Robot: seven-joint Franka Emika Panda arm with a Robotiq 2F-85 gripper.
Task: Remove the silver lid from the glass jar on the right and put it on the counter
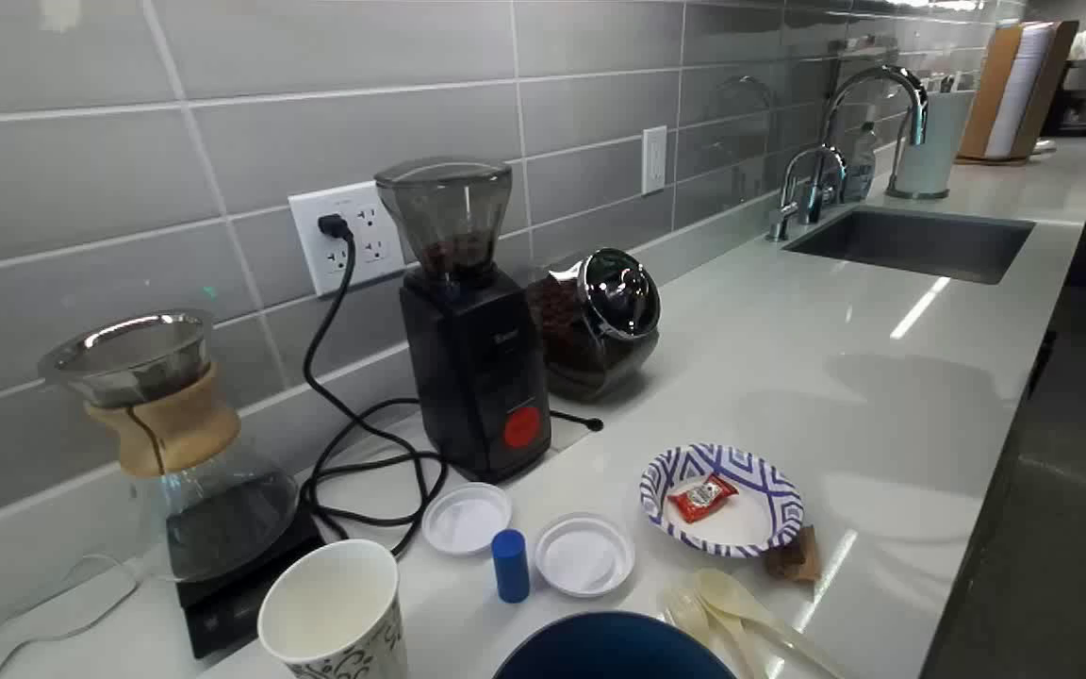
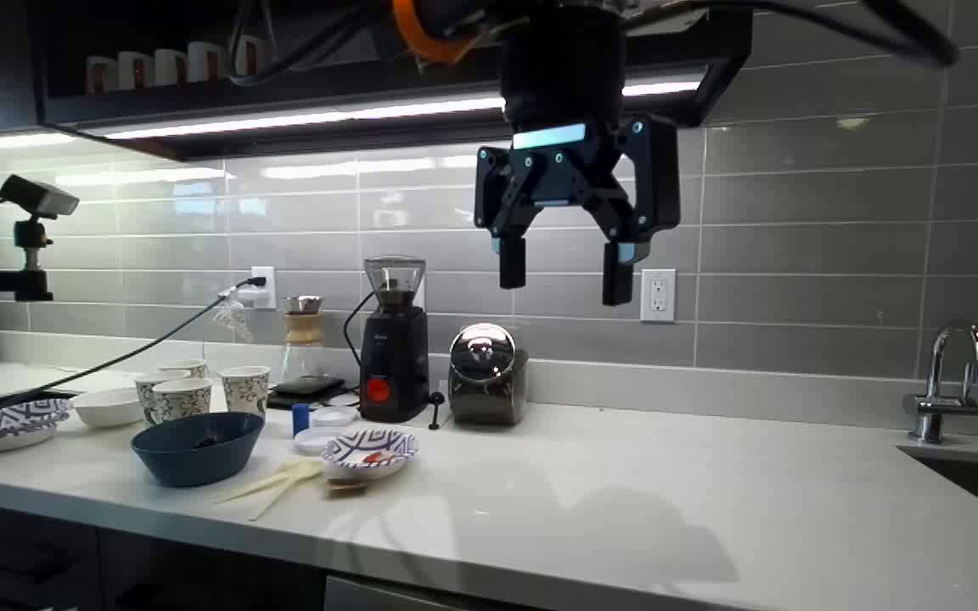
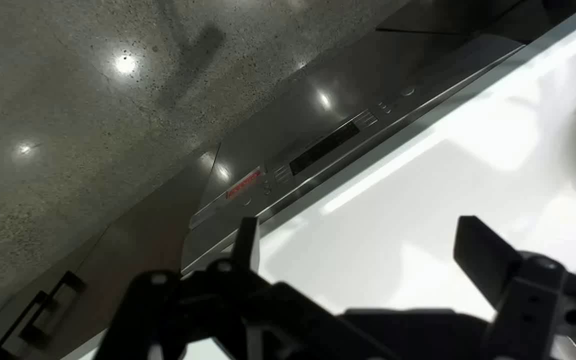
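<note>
The shiny silver lid point(image 1: 620, 292) point(image 2: 482, 352) sits on the slanted mouth of the glass jar point(image 1: 585, 372) point(image 2: 489, 403) in both exterior views. The jar holds dark brown contents and stands beside the black grinder, near the tiled wall. My gripper point(image 2: 565, 270) is open and empty, pointing down in the air, higher than the jar and to its right in an exterior view. The open fingers also show in the wrist view point(image 3: 358, 237), over the white counter point(image 3: 368, 215). The counter also shows in both exterior views point(image 1: 892, 377) point(image 2: 625, 484). Lid and jar are out of the wrist view.
The black grinder point(image 1: 477, 377) point(image 2: 394, 356) stands next to the jar. A patterned bowl point(image 1: 769, 500) point(image 2: 370, 454), white discs point(image 1: 584, 554), a blue bowl point(image 2: 198, 450) and paper cups point(image 1: 336, 613) stand nearby. A dark upper cabinet point(image 2: 370, 119) hangs behind the arm. A sink point(image 1: 911, 245) lies farther along.
</note>
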